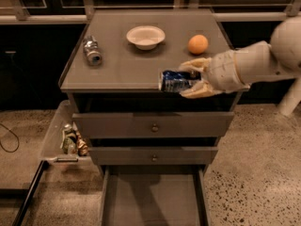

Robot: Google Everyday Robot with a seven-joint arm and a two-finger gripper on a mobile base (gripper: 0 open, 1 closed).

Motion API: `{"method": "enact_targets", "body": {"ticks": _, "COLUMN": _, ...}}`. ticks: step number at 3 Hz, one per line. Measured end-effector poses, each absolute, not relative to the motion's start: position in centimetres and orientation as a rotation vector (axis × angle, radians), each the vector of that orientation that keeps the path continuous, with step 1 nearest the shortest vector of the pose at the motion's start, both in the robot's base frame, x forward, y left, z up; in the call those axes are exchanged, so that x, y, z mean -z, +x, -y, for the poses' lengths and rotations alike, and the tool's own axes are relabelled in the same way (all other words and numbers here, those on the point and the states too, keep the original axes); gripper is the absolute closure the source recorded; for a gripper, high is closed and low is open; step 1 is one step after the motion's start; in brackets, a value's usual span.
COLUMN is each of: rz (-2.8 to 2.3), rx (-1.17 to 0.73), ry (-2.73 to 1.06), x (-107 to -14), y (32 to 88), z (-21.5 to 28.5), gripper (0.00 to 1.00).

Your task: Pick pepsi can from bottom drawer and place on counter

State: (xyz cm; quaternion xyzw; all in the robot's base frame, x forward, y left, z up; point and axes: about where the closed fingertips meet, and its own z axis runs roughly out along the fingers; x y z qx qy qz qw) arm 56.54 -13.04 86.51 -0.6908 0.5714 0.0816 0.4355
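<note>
The pepsi can (175, 81) is dark blue with pale markings and lies sideways, held in my gripper (192, 77). The gripper's cream fingers (196, 90) are shut on the can from above and below. It holds the can at the front edge of the counter (127, 67), right of the middle, at about the height of the counter's top. The white arm (256, 62) reaches in from the right. The bottom drawer (153, 201) is pulled open below, and its flat floor shows nothing on it.
On the counter lie a silver-grey can (92, 50) at the left, a white bowl (146, 36) at the back and an orange (198, 44) at the right. Two knobbed drawers (153, 125) are closed. A clear bin (61, 138) with small items hangs at the cabinet's left.
</note>
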Motion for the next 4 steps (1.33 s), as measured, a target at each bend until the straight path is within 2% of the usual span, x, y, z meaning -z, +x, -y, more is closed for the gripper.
{"method": "enact_targets", "body": {"ticks": 2, "rz": -1.353, "rx": -0.341, "ry": -1.717, "x": -90.1, "y": 62.9, "z": 10.8, "gripper": 1.0}}
{"method": "enact_targets", "body": {"ticks": 4, "rz": -1.51, "rx": -0.414, "ry": -1.504, "x": -88.7, "y": 69.5, "z": 14.0, "gripper": 1.0}}
